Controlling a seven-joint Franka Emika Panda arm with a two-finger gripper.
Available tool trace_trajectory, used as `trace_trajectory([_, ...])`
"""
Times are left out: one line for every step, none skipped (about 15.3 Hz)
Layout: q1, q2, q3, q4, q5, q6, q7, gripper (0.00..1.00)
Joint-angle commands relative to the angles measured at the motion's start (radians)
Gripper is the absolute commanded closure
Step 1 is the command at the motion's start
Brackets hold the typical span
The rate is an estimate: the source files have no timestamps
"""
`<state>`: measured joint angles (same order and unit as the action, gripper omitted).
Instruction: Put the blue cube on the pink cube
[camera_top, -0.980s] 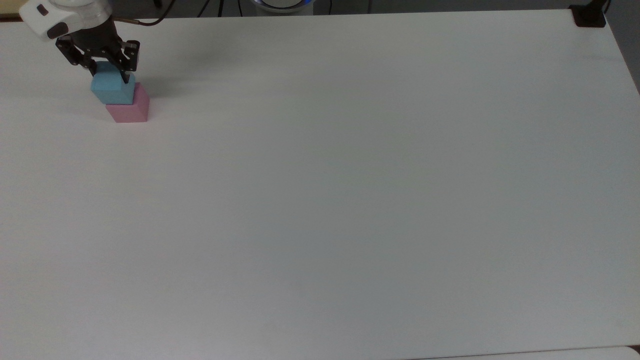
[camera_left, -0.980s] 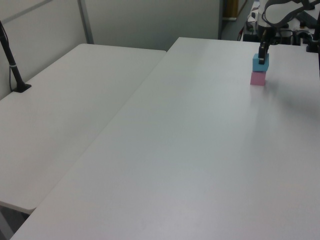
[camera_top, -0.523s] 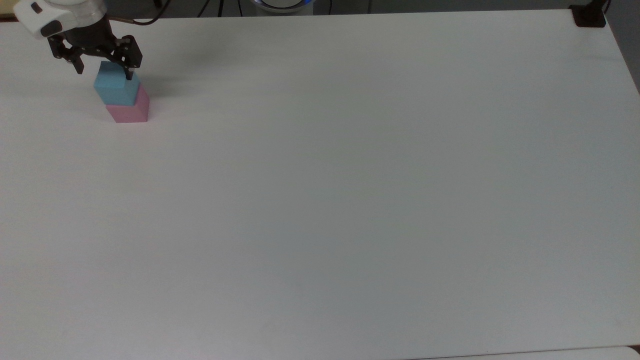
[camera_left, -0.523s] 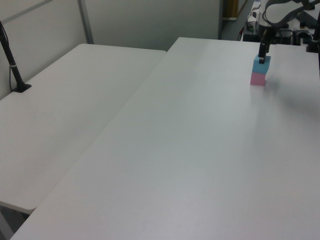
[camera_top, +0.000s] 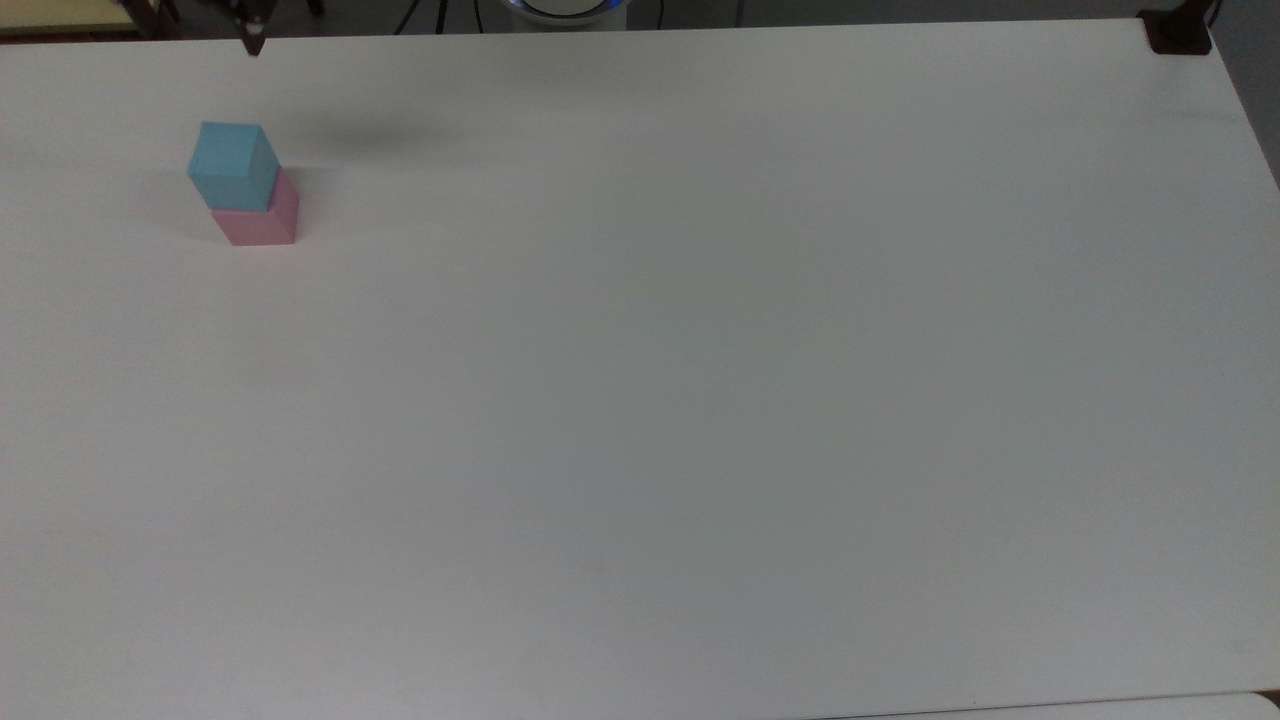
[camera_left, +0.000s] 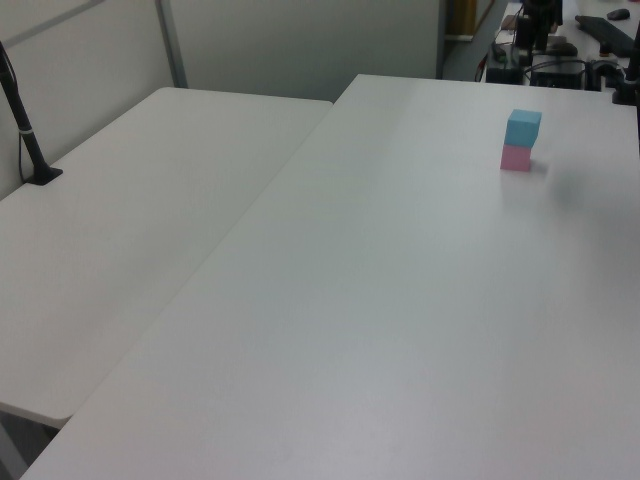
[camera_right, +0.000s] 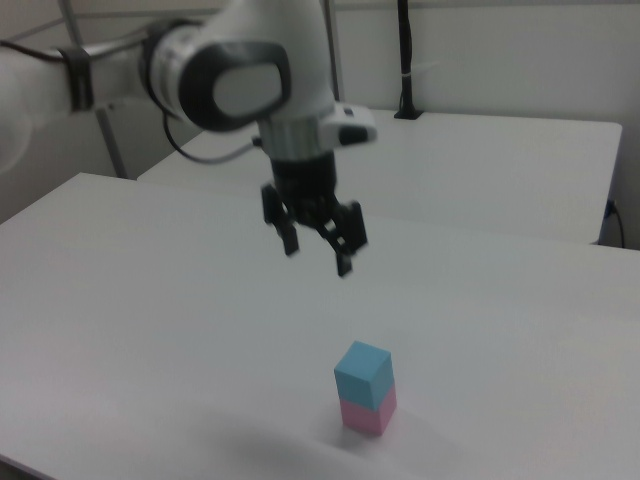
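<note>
Blue cube (camera_right: 362, 375) sitting on pink cube (camera_right: 367, 413), near table (camera_top: 700, 400) corner at the top view's upper left. Gripper (camera_right: 318, 247) hovering above stack, fingers apart, holding nothing. Stacking step appearing complete; next move calling only for clearing arm without nudging stack.

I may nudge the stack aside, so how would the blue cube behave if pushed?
The blue cube sits slightly off-square on the pink cube, so it would likely slide off or topple. Flat faces mean it shouldn't roll. Its matte surface probably isn't slippery.
</note>
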<state>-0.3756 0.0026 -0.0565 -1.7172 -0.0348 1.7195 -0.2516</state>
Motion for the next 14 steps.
trace_trajectory([0.075,-0.015,-0.023,0.073,0.068,-0.106,0.058,0.0])
trace_trajectory([0.102,-0.033,-0.029,0.073,0.07,-0.107,0.102,0.0])
trace_trajectory([0.145,-0.044,-0.031,0.073,0.069,-0.106,0.164,0.0])
trace_trajectory([0.19,-0.049,-0.045,0.073,0.067,-0.103,0.211,0.0])
trace_trajectory([0.237,-0.053,-0.064,0.073,0.067,-0.095,0.241,0.0])
trace_trajectory([0.286,-0.056,-0.086,0.073,0.067,-0.095,0.253,0.0])
trace_trajectory([0.329,-0.059,-0.106,0.073,0.067,-0.092,0.246,0.0])
trace_trajectory([0.366,-0.061,-0.124,0.073,0.064,-0.089,0.238,0.0])
trace_trajectory([0.395,-0.056,-0.129,0.073,0.058,-0.087,0.22,0.0])
trace_trajectory([0.406,-0.05,-0.128,0.073,0.058,-0.087,0.188,0.0])
trace_trajectory([0.406,-0.046,-0.128,0.071,0.068,-0.086,0.163,0.0])
trace_trajectory([0.408,-0.044,-0.123,0.071,0.075,-0.078,0.169,0.0])
trace_trajectory([0.409,-0.044,-0.121,0.068,0.075,-0.075,0.169,0.0])
trace_trajectory([0.408,-0.044,-0.121,0.068,0.075,-0.074,0.169,0.0])
